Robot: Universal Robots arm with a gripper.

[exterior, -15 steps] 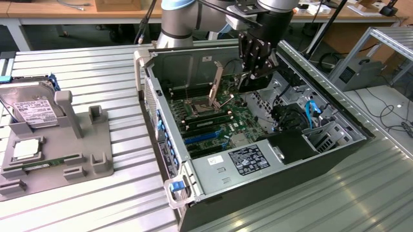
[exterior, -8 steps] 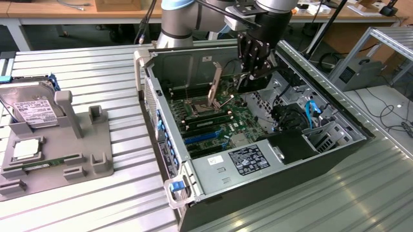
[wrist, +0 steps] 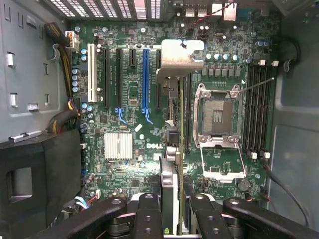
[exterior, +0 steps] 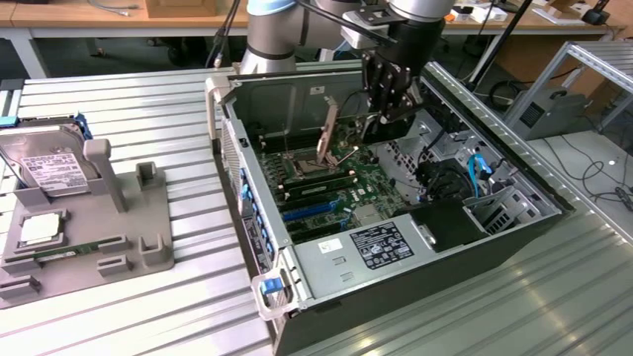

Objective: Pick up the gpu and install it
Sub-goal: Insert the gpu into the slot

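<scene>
The open computer case (exterior: 296, 93) lay on its side on the slatted metal table (exterior: 148, 96), with the motherboard (wrist: 129, 94) flat in its bottom. One labelled power supply (exterior: 376, 245) sat at its near end. Inside it the gripper (exterior: 381, 126) (wrist: 174, 209) reached down with its fingers (wrist: 149, 216) pinching the gpu (exterior: 327, 133) (wrist: 178, 59). The card stood on edge over the board, between the expansion slots and the one processor socket (wrist: 219, 117), whose frame was swung open. Its silvery bracket pointed toward the wall on the exterior view's left. Whether its lower edge touched the board could not be told. Among the black slots were one white slot (wrist: 91, 72) and one blue slot (wrist: 145, 79), and one finned heatsink (wrist: 118, 146) sat close by them. Well apart, on the exterior view's left, the grey fixture (exterior: 118, 222) carried one hard drive (exterior: 44, 167) standing in its far holder. One square chip (exterior: 40, 228) and one narrow memory stick (exterior: 61, 256) lay nearer.
</scene>
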